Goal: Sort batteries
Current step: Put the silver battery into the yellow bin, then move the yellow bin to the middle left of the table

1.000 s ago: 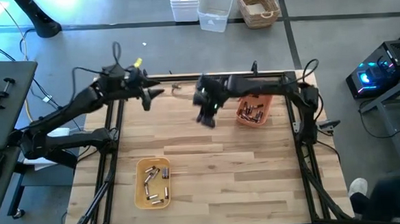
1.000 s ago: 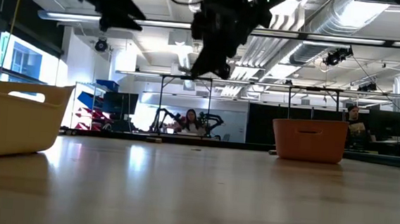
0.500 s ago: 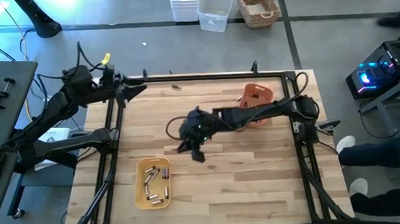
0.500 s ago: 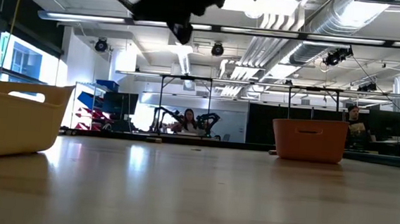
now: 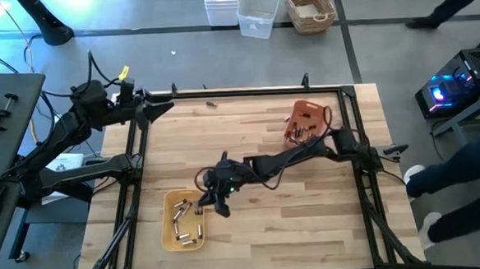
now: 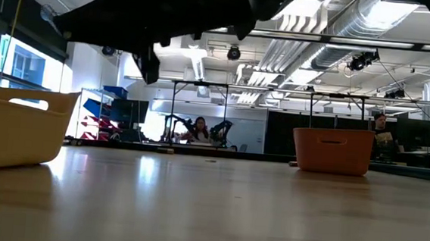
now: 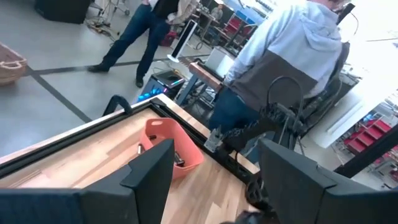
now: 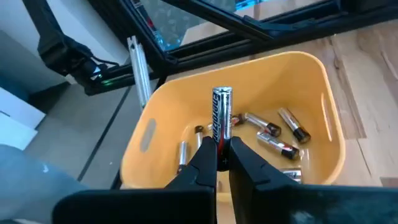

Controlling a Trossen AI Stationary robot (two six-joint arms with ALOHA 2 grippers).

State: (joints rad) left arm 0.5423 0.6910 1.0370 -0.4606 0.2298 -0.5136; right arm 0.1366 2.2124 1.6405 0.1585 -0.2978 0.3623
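Since the cell [image 8: 222,118] is a short, rigid metal cylinder, I judge it light for the arm but smooth and apt to roll or slip, so a pinch across its round body suits it, which is how the right tool [image 8: 217,157] grasps it, by the lower end, upright above the yellow tray [image 8: 323,81]. Several more cells [image 8: 280,134] lie loose in that tray at the desk's near left; others sit in the orange tray [image 5: 306,111] at the far right. At the desk's far left corner the left tool [image 7: 214,171] waits with its 2 fingers spread, holding nothing. Pale wood planks form the desk [image 5: 264,129], flat and bare between the trays. Beyond it lies a workshop with people [image 7: 292,56] about.
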